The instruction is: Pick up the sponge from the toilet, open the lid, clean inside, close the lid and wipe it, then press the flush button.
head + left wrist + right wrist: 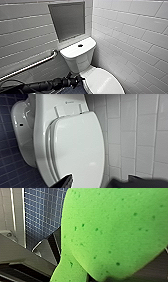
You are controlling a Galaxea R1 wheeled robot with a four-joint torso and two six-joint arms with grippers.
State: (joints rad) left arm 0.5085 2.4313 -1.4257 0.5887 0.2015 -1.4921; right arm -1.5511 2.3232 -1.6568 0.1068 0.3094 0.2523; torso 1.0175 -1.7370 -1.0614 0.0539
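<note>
The white toilet (78, 58) stands in a tiled corner, with a dark flush button (80, 45) on its tank cover. Its oval lid (105, 81) lies closed over the bowl. In the left wrist view the lid (77, 149) shows from above, with my left gripper (100, 182) open just beside its left edge and nothing between its fingers (66, 181). My left arm (50, 86) reaches in low beside the bowl. The bright green sponge (112, 230) sits close against the right wrist camera, with my right gripper shut on it.
A steel grab bar (30, 66) runs along the left wall. A grey recessed panel (68, 20) sits above the tank. White tiled wall (135, 42) closes in right of the toilet. Dark blue tile floor (10, 164) lies to the bowl's left.
</note>
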